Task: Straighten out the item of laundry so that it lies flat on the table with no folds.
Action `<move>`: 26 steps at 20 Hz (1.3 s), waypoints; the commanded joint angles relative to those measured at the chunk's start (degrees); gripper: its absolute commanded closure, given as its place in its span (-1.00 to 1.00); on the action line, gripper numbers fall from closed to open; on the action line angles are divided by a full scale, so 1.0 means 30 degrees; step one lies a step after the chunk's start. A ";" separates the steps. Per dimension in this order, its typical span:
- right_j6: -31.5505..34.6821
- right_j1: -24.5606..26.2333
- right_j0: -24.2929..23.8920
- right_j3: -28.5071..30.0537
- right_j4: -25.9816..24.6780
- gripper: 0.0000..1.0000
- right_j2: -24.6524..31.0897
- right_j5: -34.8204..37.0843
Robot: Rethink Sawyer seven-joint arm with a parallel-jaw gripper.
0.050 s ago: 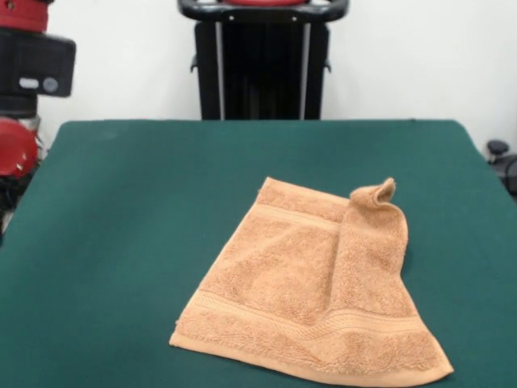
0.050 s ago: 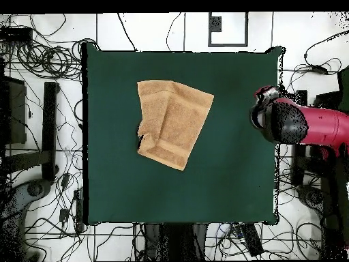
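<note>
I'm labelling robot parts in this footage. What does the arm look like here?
The front view shows the arm at the left edge as stacked rounded segments: glossy red shells alternating with a black boxy section bearing small pale markings. The overhead view shows a magenta-red link ending in a round black joint. No gripper shows in the front view, only the arm beside the table.

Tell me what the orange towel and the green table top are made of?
The towel looks like terry cloth: its surface is fuzzy and looped, with flat woven stripes near two edges, and one side is folded over softly. The table seems covered in a felt-like cloth: plain dark green, matte, with no shine. What lies under that cover cannot be seen.
</note>
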 commanded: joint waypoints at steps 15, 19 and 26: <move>-0.3741 0.1898 0.1291 -0.0313 0.4964 -1.00 0.2946 0.2744; -0.3948 0.2462 0.1419 -0.0837 0.5150 -1.00 0.2965 0.2499; -0.3983 0.3259 0.2571 -0.1571 0.5110 -1.00 0.3209 0.2138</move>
